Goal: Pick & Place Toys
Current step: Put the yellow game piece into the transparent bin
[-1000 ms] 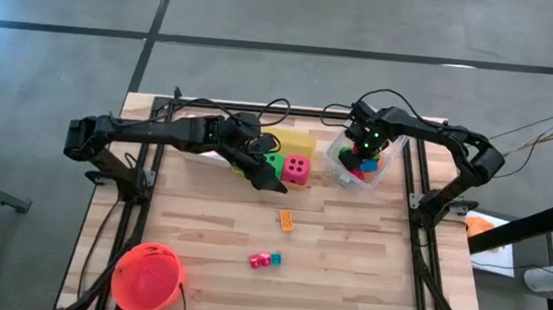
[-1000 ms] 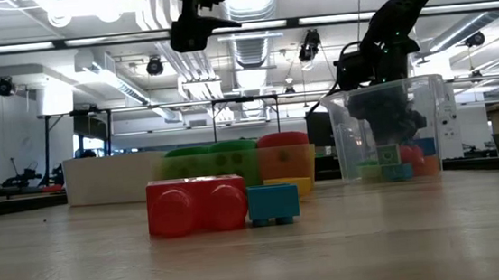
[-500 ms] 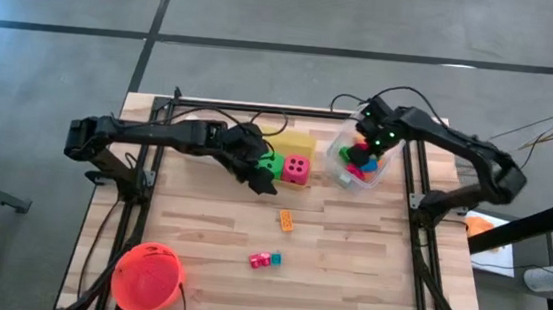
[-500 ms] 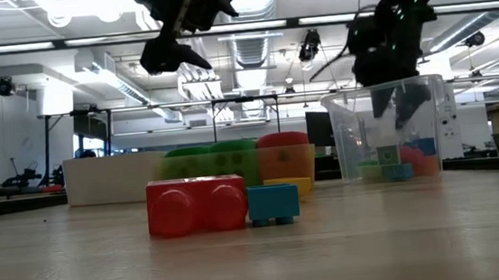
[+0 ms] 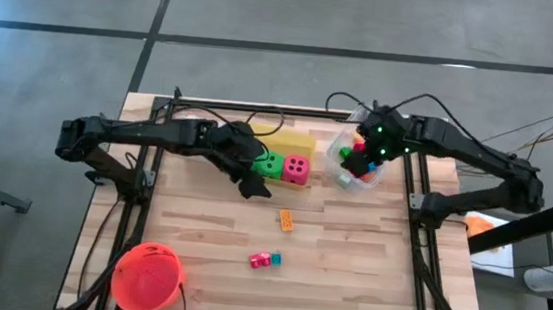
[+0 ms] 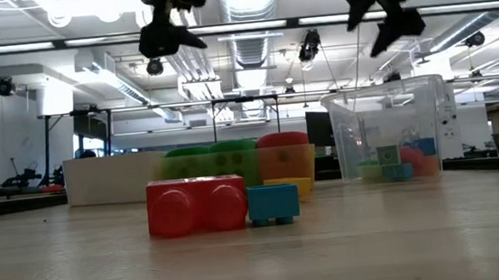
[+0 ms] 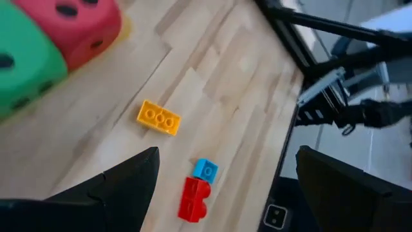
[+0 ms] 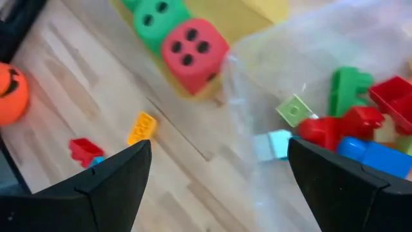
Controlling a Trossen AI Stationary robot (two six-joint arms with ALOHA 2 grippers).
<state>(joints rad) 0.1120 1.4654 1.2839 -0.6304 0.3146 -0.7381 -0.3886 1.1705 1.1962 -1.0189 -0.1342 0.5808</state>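
Observation:
A green die [image 5: 273,164] and a pink-red die [image 5: 297,169] rest in the yellow bin [image 5: 296,141]. An orange block [image 5: 286,219] lies mid-table. A red block [image 5: 259,261] and a blue block [image 5: 274,258] lie together nearer the front. My left gripper [image 5: 251,185] hovers open and empty just left of the dice; its wrist view shows the orange block [image 7: 158,118] below. My right gripper [image 5: 358,165] hangs open and empty above the clear bin [image 5: 338,170], which holds several bright blocks [image 8: 360,125].
An orange-red bucket [image 5: 148,278] stands at the front left corner. A white bin [image 6: 112,177] sits left of the yellow one at the back. Bare wood lies around the loose blocks in the middle and at the front right.
My right gripper has risen out of the clear bin and now hangs above its rim. My left gripper has drawn back a little toward the table's left edge, away from the dice. The toys on the table have stayed where they were.

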